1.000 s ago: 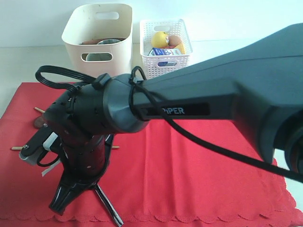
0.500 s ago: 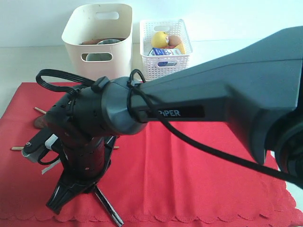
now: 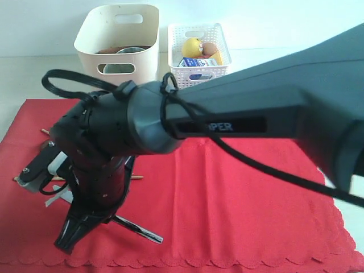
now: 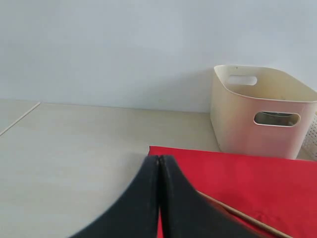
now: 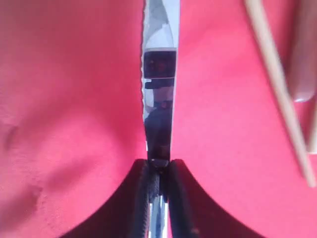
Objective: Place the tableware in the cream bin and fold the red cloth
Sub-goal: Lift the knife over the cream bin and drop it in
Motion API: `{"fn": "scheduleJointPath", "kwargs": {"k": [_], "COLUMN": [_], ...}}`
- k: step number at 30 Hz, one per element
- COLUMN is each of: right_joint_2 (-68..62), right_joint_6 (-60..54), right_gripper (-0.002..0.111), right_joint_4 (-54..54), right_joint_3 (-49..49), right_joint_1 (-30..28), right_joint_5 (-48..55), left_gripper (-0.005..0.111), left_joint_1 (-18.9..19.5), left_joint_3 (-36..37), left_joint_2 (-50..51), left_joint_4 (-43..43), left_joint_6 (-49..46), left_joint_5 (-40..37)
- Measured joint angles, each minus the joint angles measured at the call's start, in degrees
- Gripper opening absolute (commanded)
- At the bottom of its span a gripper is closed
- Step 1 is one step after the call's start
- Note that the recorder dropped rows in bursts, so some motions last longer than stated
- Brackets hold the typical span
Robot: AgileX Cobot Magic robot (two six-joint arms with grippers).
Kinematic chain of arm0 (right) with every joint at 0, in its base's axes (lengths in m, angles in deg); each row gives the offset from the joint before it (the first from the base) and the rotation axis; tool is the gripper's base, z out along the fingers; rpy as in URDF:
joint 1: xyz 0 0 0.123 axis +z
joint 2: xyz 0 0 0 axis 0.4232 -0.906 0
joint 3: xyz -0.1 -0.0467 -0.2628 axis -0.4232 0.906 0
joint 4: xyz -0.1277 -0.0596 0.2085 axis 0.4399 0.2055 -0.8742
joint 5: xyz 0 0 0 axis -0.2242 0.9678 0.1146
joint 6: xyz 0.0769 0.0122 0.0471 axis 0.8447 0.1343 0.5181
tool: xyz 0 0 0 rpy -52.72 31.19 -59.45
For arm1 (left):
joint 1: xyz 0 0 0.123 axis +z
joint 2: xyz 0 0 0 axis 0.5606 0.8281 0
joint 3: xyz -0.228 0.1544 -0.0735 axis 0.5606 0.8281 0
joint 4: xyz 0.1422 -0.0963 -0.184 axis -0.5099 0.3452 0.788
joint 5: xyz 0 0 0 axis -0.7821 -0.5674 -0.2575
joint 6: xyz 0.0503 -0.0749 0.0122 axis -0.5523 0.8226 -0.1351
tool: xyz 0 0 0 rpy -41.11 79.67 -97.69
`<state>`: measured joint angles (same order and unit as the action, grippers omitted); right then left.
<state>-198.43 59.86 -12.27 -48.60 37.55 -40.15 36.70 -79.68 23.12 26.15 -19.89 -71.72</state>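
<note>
Readable text, exterior view: one marking only. Pale capitals "PIPER", first letter hard to make out, sit in a black recessed strip on the side of the large dark grey robot arm [image 3: 273, 102], lower and to the right of the tall cream plastic bin [image 3: 91, 57]. Just right of that bin, the blue-white carton [image 3: 196, 62] carries print too small to read.

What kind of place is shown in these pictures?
Probably a robot test bench staged as a dinner setting, not a real home: a plain pale table against a blank wall, a red cloth spread on it, and a cream bin beside a white basket.
</note>
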Motion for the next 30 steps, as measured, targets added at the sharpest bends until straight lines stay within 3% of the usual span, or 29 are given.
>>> {"fn": "scheduleJointPath", "kwargs": {"k": [8,14,20,26,30], "right_joint_2": [8.05,10.98,10.96,7.52,3.17], "right_joint_6": [-0.34,5.09,14.07,15.84,15.84], "right_gripper": [0.000,0.000,0.000,0.000,0.000], "right_joint_4": [8.25,21.16,32.45,34.20,34.29], "right_joint_3": [0.00,0.00,0.00,-1.24,-4.54], "right_joint_1": [0.00,-1.82,-7.46,-13.47,-16.64], "right_joint_5": [-4.80,-15.52,-31.57,-49.29,-55.18], "left_gripper": [0.001,0.001,0.001,0.001,0.001], "left_joint_1": [0.00,0.00,0.00,0.00,0.00], "left_joint_3": [0.00,0.00,0.00,0.00,0.00], "left_joint_2": [0.00,0.00,0.00,0.00,0.00], "left_joint_4": [0.00,0.00,0.00,0.00,0.00], "left_joint_6": [0.00,0.00,0.00,0.00,0.00], "left_joint_5": [0.00,0.00,0.00,0.00,0.00]}}
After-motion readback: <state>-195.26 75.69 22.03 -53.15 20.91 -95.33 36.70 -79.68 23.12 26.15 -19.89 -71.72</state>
